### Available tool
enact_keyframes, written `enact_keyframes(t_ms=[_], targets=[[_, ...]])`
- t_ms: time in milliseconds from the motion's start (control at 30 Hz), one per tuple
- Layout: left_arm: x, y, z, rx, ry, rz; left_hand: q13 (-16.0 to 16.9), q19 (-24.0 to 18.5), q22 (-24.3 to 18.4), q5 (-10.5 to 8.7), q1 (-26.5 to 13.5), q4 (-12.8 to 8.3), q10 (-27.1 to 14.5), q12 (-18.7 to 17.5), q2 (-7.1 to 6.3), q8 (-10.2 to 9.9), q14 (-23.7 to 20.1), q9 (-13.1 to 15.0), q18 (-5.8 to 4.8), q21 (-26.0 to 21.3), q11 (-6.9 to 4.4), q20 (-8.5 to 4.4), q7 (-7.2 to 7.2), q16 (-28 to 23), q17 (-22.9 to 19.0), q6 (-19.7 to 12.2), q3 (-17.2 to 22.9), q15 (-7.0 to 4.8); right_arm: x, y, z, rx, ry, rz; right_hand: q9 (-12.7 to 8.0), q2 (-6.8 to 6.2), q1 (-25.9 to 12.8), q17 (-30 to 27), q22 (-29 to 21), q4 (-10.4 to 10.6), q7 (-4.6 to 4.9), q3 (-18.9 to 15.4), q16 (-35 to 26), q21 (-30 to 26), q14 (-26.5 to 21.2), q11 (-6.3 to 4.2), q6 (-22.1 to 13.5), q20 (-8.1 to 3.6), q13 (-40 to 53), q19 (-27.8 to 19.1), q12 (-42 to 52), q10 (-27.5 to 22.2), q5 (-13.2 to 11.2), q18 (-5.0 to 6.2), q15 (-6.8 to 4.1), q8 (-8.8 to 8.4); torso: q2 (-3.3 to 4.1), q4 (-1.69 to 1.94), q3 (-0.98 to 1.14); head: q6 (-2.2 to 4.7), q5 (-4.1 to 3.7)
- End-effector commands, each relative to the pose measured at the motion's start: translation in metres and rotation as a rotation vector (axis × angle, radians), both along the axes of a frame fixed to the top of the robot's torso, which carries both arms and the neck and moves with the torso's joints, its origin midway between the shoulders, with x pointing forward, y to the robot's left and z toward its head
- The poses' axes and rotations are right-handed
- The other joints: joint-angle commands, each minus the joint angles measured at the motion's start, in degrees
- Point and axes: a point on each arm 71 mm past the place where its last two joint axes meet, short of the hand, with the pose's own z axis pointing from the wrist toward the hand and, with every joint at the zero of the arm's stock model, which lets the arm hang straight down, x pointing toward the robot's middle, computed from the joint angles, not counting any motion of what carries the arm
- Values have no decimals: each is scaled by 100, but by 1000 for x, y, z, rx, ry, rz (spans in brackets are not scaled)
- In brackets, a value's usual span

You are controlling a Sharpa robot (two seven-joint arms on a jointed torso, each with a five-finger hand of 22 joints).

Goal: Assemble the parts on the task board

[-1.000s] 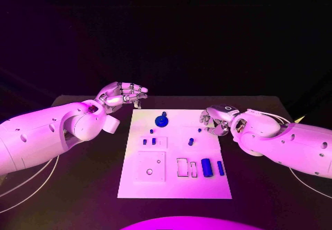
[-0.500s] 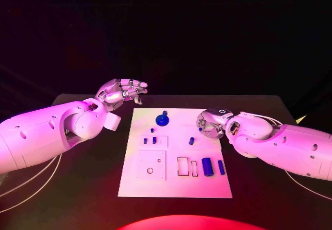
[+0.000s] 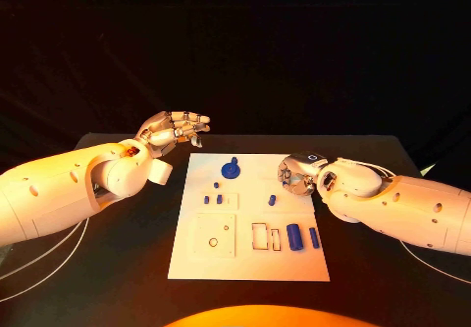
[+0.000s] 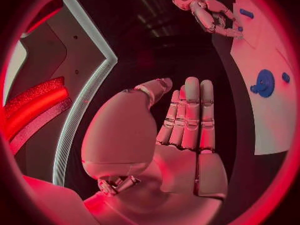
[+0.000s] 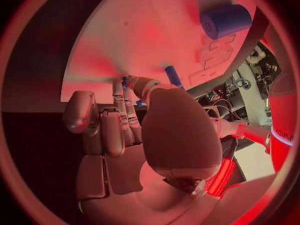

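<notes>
the white task board (image 3: 250,266) lies flat in the middle of the black table (image 3: 118,272); a blue gear-like part (image 3: 231,169) sits near its far edge, small blue pegs (image 3: 272,199) stand around its middle, and two blue cylinders (image 3: 293,236) lie at its near right beside rectangular cutouts; the left hand (image 3: 175,129) hovers off the board's far left corner, fingers straight and side by side, holding nothing; the right hand (image 3: 297,174) is over the board's right edge, fingers curled downward; whether it grips anything i cannot tell
</notes>
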Motion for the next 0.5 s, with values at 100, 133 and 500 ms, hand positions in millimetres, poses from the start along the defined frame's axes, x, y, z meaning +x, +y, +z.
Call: enact_keyframes(t_ms=[100,133,500], targets=[[0,-2,2,-17,-9,-3,-8,47,-11,-15,30,-5,4,23,5,31,-26,-6,38,-43,20,-7,16,-24,-12,-26,-37,6,-4,1,-13,-59,51,9,56,125,13,77,400,-143,-30,81,46,102,303,-40,122,-46,-30,34,-69,158,-174,-67,-77,55,-4,-5,-2,-15,4],[0,-2,2,-17,-9,-3,-8,47,-11,-15,30,-5,4,23,5,31,-26,-6,38,-43,20,-7,16,-24,-12,-26,-37,6,-5,1,-14,-61,50,9,76,155,32,80,423,-189,-39,103,49,140,305,-54,160,-55,-30,48,-72,206,-166,-72,-90,76,-4,-5,-2,-15,4],[0,-3,2,-16,-8,-3,-11,58,-19,-14,52,-14,3,23,8,30,-26,-9,38,-54,21,-9,19,-29,-15,-29,-39,6,-7,3,-16,-82,39,12,163,236,80,54,494,-446,-61,187,37,192,298,-98,252,-104,-26,54,-137,400,-128,-78,-133,124,-5,-3,-4,-8,16]])
